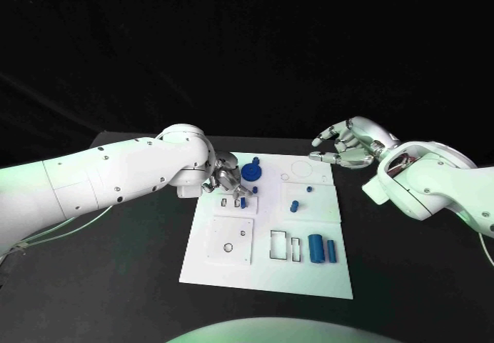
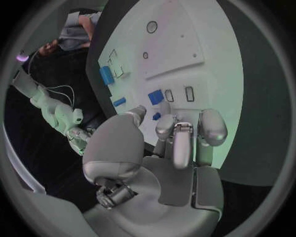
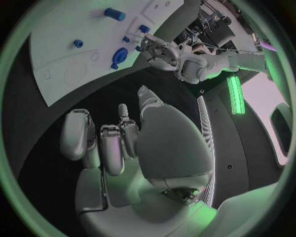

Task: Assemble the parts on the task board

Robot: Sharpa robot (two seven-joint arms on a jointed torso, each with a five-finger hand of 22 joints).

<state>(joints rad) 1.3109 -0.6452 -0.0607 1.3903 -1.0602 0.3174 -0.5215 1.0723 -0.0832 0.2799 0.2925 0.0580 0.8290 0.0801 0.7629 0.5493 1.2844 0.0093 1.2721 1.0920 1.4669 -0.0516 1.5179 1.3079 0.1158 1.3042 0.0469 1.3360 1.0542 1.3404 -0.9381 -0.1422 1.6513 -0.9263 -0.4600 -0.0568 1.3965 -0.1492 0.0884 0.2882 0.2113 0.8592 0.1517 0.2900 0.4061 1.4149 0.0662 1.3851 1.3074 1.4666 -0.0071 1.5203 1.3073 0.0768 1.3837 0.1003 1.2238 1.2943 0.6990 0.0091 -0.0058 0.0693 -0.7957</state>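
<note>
On the black table (image 1: 123, 286) in the head view lies the white task board (image 1: 270, 275), with both hands at its far end. The left hand (image 1: 225, 179) hangs over the board's far left part, fingers pointing down and somewhat apart; whether the fingertips touch anything cannot be told from this view. A round blue part (image 1: 250, 171) sits just beside those fingers, a small blue part (image 1: 244, 203) just below them, and another small blue part (image 1: 293, 206) further toward the board's middle. Two blue cylinders (image 1: 323, 249) lie well apart from both hands, at the near right of the board, beside rectangular slots (image 1: 279, 244). The right hand (image 1: 348, 146) hovers at the board's far right corner, fingers curled inward, with nothing visible in them.

Left wrist view: the left hand (image 2: 179, 136) has its fingers loosely spread above the board (image 2: 209, 44). A small blue part (image 2: 157, 116) lies just beyond the fingertips, apart from them; a square blue part (image 2: 156, 96) lies a little further out, with two blue parts (image 2: 107, 75) beyond it. Nothing is gripped.

Right wrist view: the right hand (image 3: 117, 138) is curled over bare table, holding nothing. The board (image 3: 68, 44) lies beyond its fingertips, bearing the round blue part (image 3: 120, 55) and a blue cylinder (image 3: 114, 14); the left hand (image 3: 162, 51) stands at the board's edge.
</note>
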